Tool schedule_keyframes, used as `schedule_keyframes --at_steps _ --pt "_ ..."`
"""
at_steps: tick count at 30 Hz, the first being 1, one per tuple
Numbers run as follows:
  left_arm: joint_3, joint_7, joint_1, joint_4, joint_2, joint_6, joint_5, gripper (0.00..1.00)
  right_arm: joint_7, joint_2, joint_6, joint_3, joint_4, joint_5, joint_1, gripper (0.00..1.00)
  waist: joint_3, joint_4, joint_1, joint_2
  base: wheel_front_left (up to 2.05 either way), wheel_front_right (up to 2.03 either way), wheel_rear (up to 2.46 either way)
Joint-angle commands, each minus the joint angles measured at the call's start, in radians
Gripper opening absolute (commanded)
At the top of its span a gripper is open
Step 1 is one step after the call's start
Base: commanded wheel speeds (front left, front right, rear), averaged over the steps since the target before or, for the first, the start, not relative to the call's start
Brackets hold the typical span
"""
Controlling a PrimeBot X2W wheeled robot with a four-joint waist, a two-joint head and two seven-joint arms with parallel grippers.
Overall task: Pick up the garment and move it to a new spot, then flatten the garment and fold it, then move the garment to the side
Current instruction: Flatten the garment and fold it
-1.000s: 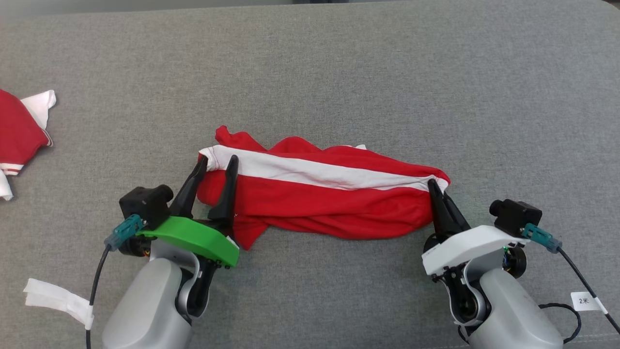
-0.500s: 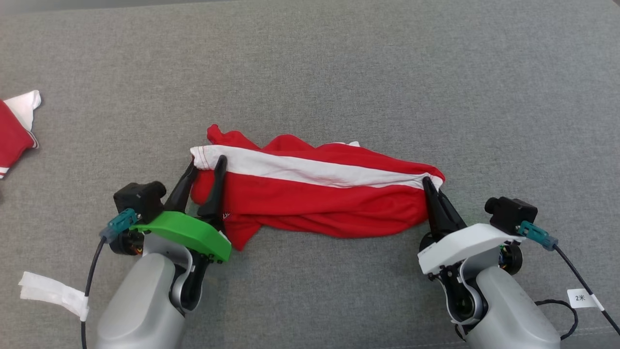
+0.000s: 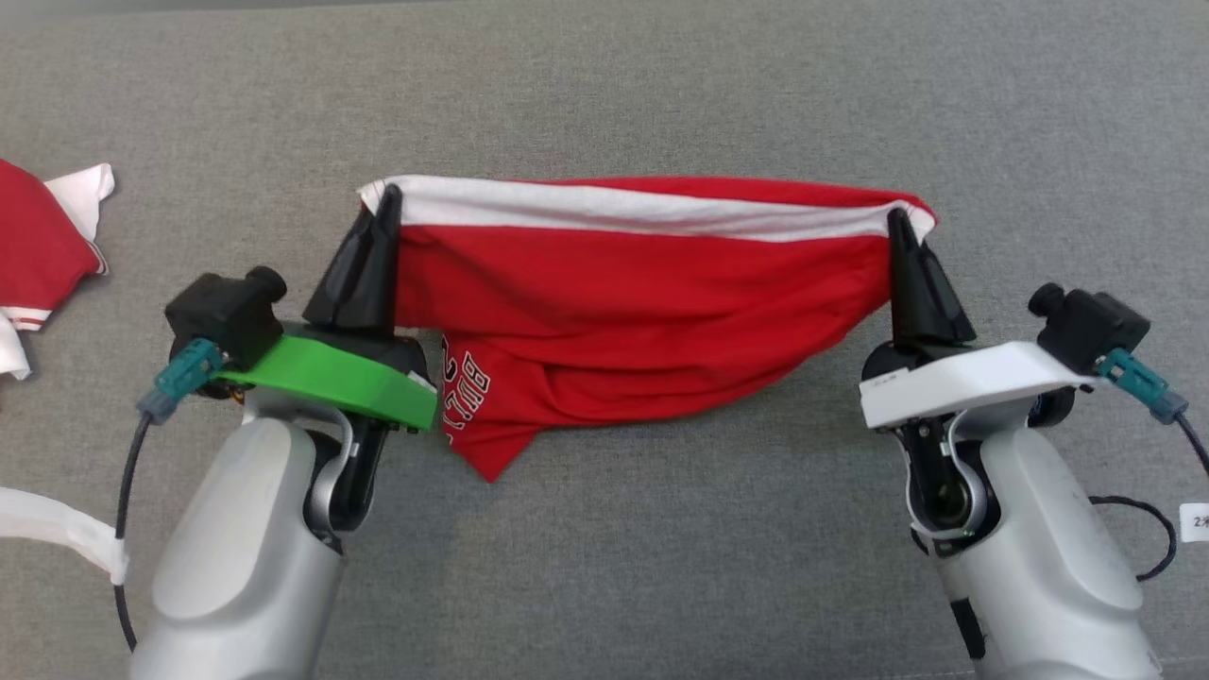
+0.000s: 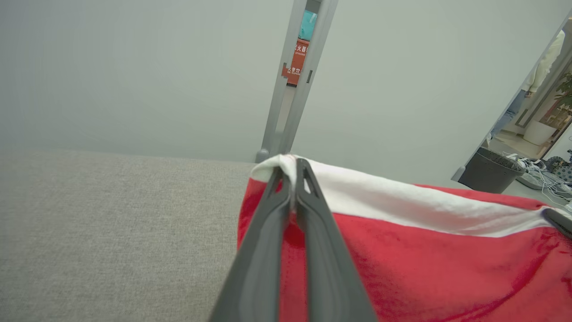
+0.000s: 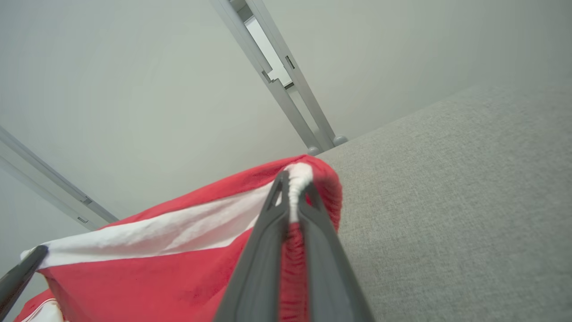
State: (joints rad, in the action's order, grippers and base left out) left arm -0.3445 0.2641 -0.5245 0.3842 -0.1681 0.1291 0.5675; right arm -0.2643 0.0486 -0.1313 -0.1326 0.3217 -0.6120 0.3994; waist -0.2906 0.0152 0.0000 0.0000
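Note for you: L gripper pinched tight on the garment at its left top corner, on the white band. R gripper clamped on the opposite corner, same band. Garment hangs stretched btwn them, top edge raised off the grey fabric surface. Lower part sags; a red point w/ white lettering droops just beside the L gripper. Another red-white cloth lies at far left, well apart.

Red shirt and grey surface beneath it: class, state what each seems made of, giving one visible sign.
Red shirt: probably soft knit jersey, matte; it sags and creases where it hangs. Grey surface: seemingly woven upholstery cloth, matte; fine speckled weave shows.
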Motion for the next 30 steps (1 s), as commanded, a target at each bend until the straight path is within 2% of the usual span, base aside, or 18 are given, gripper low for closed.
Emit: schedule_keyframes --at_steps 1,5,9,16,20,25,30 --pt "0.010 0.000 -0.031 -0.022 -0.017 0.002 -0.006 0.00 0.000 0.004 0.001 0.010 -0.029 0.010 0.028 0.00 0.018 -0.015 0.0000 0.0000 0.00 0.00 0.00" --pt "0.023 0.000 -0.085 -0.091 -0.050 0.002 -0.031 0.00 0.000 0.013 0.001 0.036 -0.106 0.049 0.091 0.00 0.047 -0.030 0.0000 0.0000 0.00 0.00 0.00" --pt "0.049 0.000 -0.153 -0.151 -0.082 0.002 -0.040 0.00 0.000 0.054 0.001 0.042 -0.148 0.061 0.178 0.00 0.075 -0.039 0.0000 0.0000 0.00 0.00 0.00" --pt "0.083 0.000 -0.268 -0.168 -0.128 0.000 -0.062 0.00 0.000 0.154 0.002 0.016 -0.132 0.069 0.327 0.00 0.075 -0.044 0.0000 0.0000 0.00 0.00 0.00" --pt "0.091 0.001 -0.360 -0.121 -0.121 0.000 -0.090 0.00 0.000 0.210 0.002 -0.024 -0.057 0.096 0.442 0.00 0.010 -0.047 0.0000 0.0000 0.00 0.00 0.00" --pt "0.127 0.001 -0.482 -0.042 -0.095 0.000 -0.160 0.00 0.000 0.225 0.002 -0.070 0.041 0.155 0.597 0.00 -0.074 -0.045 0.0000 0.0000 0.00 0.00 0.00" --pt "0.207 0.000 -0.627 -0.056 -0.059 -0.014 -0.273 0.00 0.000 0.224 0.002 -0.033 0.039 0.306 0.772 0.00 -0.140 -0.045 0.0000 0.0000 0.00 0.00 0.00"
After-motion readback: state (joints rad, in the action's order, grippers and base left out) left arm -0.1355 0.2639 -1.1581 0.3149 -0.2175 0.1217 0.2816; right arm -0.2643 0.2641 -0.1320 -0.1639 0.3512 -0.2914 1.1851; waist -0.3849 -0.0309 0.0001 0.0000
